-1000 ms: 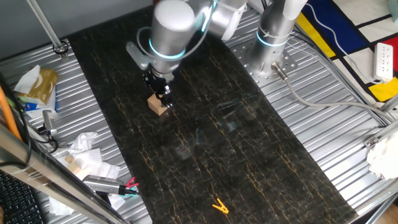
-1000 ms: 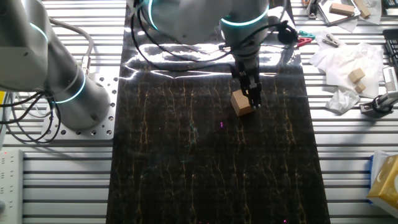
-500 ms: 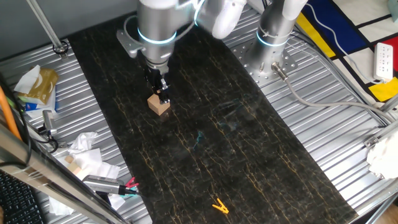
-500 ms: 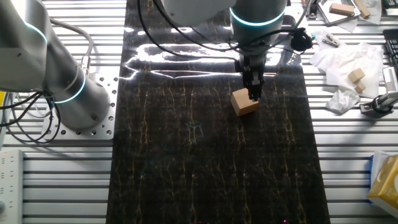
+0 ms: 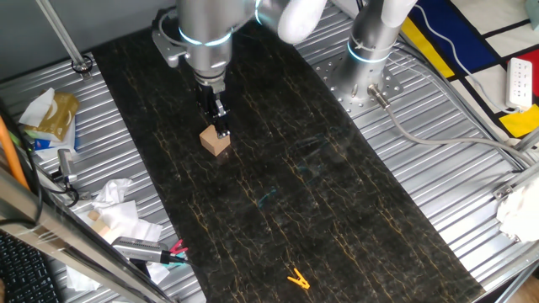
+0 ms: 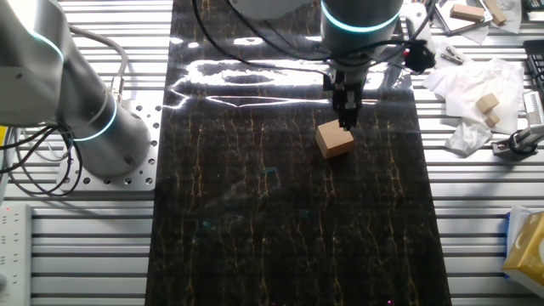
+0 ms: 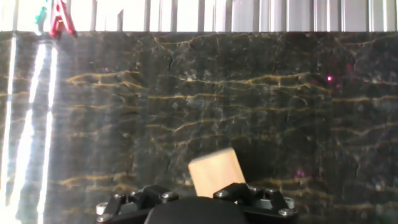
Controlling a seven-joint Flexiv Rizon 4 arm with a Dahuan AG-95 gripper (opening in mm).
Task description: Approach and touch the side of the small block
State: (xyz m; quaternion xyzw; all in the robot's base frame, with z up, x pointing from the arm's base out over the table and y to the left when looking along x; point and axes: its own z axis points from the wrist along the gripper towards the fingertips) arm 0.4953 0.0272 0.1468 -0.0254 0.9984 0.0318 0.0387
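Observation:
The small block, a plain light-brown wooden cube, sits on the dark marbled mat. It also shows in the other fixed view and low in the hand view. My gripper points down with its two dark fingers close together. Its tips are higher than the block and do not touch it; in the other fixed view the gripper stands just behind the block. In the hand view only the gripper's black body shows along the bottom edge, and the fingertips are hidden.
A yellow-orange clip lies near the mat's front end. Crumpled paper with tiny pale blocks and a red-handled tool lie on the ribbed table to the left. A second arm's base stands at the back right.
The arm has raised the gripper and turned it a little, with hardly any sideways movement. The block has stayed in place.

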